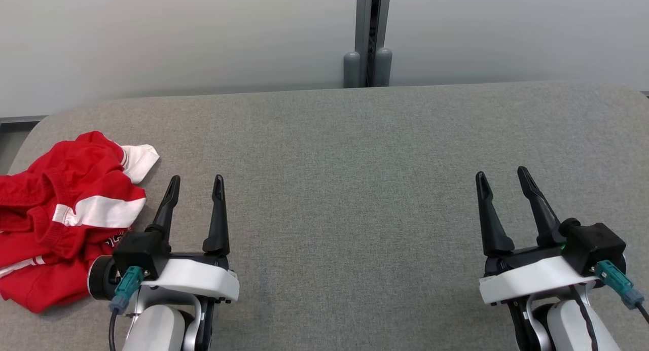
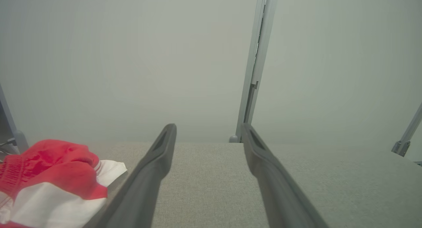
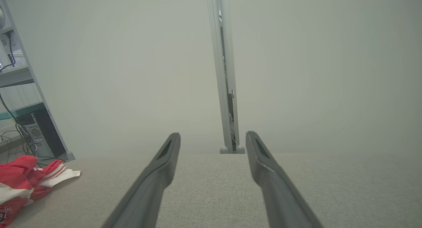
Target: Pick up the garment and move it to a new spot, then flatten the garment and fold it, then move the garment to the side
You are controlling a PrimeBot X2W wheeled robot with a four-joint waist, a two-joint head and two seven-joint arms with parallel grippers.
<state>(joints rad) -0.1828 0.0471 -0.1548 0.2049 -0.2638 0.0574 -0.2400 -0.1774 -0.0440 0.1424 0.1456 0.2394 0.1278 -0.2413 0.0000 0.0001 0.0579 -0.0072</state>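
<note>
The red garment (image 1: 66, 214) lies crumpled at nine o'clock on the grey table (image 1: 355, 188) (white stripes showing). The left claw (image 1: 195, 186) beside it and the right claw (image 1: 504, 181) at four o'clock both gape wide, holding nothing.

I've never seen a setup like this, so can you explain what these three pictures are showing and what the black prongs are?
It is a two-armed robot at a grey padded table. The wide picture comes from a camera on its head, looking down. The black prongs are the fingers of its left end effector and right end effector. The other two pictures come from cameras on each wrist, looking along those fingers. A crumpled red and white garment lies at the table's left end, beside the left arm. Both end effectors are open and hold nothing.
</note>
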